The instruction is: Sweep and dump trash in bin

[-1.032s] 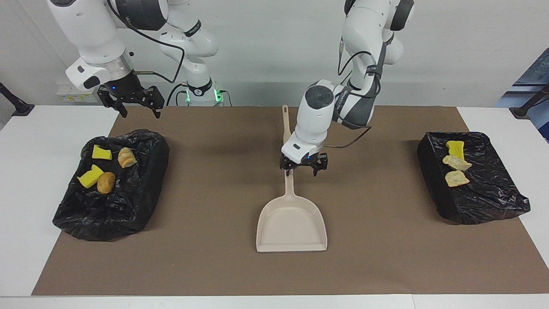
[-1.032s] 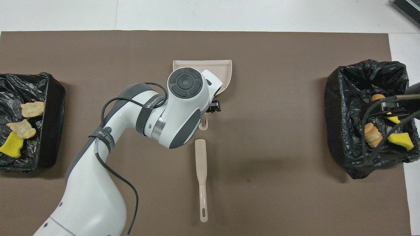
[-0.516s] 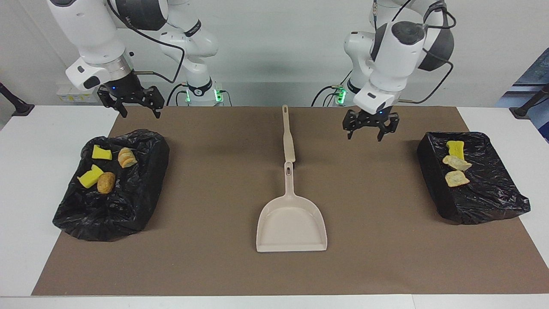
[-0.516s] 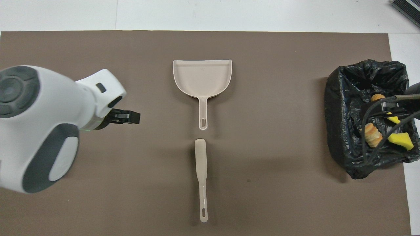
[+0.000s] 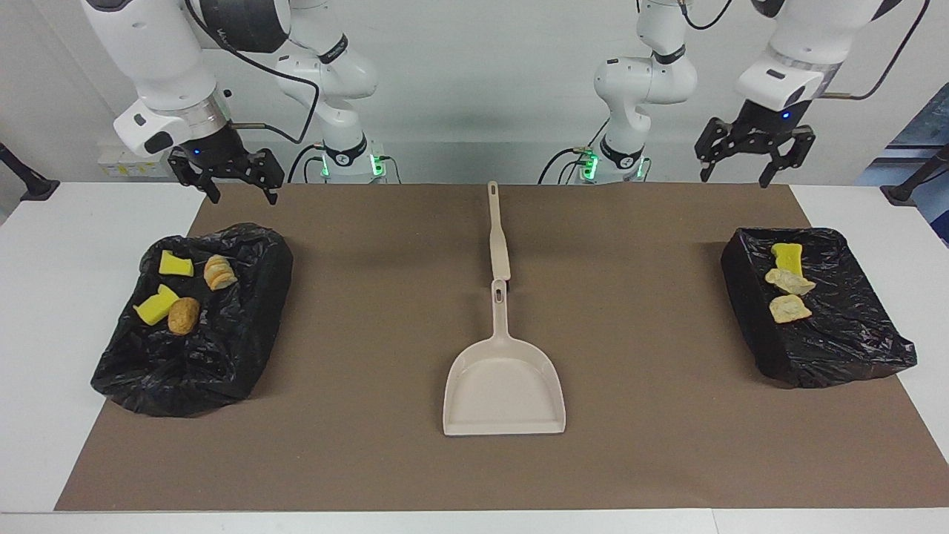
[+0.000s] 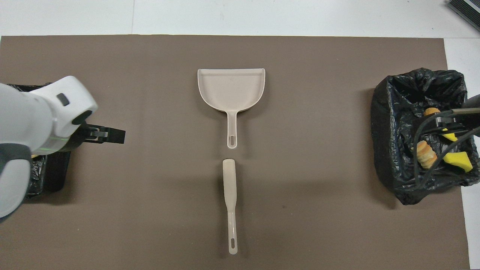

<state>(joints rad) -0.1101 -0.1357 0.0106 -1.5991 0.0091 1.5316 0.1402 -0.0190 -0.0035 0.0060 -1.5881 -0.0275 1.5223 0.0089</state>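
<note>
White tabletop (image 5: 67, 311) carries a broad brown mat (image 5: 371, 356), with a pale wall at the robots' end.

Starting at the right arm's end in the facing view, the right gripper (image 5: 236, 185) hangs in the air with its fingers spread and nothing between them, over a black-lined bin (image 5: 215, 356). Below that gripper, well clear of it, four scraps of trash lie in the bin: two yellow sponge pieces (image 5: 176, 264) (image 5: 156, 305), a ridged bread lump (image 5: 220, 272) and a golden-brown lump (image 5: 183, 316).

Midway between the two grippers and well apart from both, a beige brush (image 5: 498, 237) lies flat on the mat, end to end with a beige dustpan (image 5: 504, 386); a small gap separates their tips in the overhead view. The dustpan's tray is bare.

At the left arm's end, the left gripper (image 5: 749, 159) is raised with its jaws apart and empty, high over the mat. Below it and well apart sits a second black-lined bin (image 5: 830, 348) holding the other three scraps: a yellow sponge piece (image 5: 787, 255) and two beige bread-like lumps (image 5: 789, 281) (image 5: 789, 308).
</note>
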